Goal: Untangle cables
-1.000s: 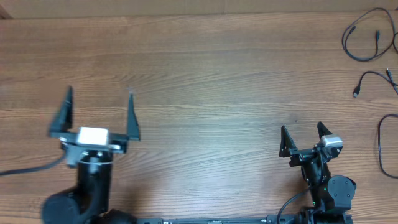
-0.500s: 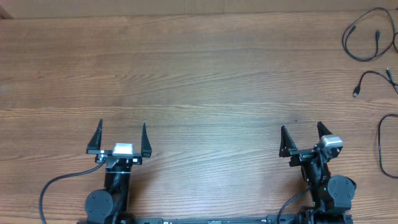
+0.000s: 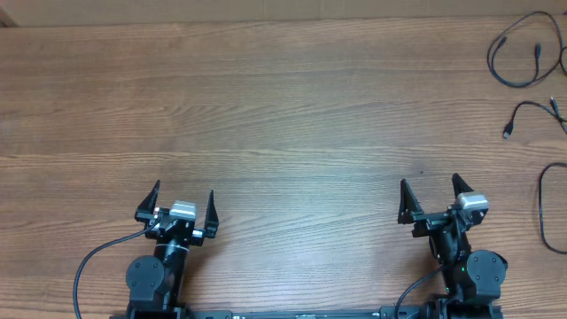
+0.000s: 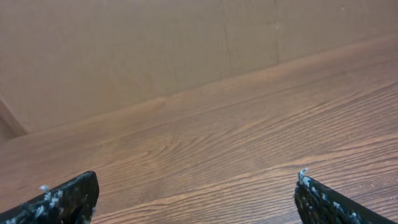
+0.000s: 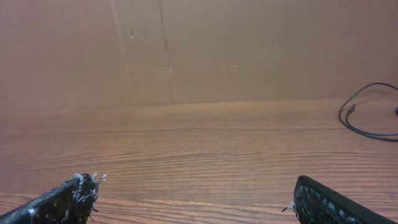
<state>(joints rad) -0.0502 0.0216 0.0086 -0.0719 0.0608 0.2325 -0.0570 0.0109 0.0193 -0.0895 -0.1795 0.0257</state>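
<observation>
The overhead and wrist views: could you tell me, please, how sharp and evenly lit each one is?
Overhead: even soft light, no glare, table grain crisp, cables cropped at the right edge. Left wrist: dimmer, warmer, grain sharp. Right wrist: likewise, a cable loop thin but legible.

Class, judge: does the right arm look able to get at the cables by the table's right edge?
Probably yes. The right tool is open and empty, and only bare table lies between it and the cables, though full reach is unproven.
</observation>
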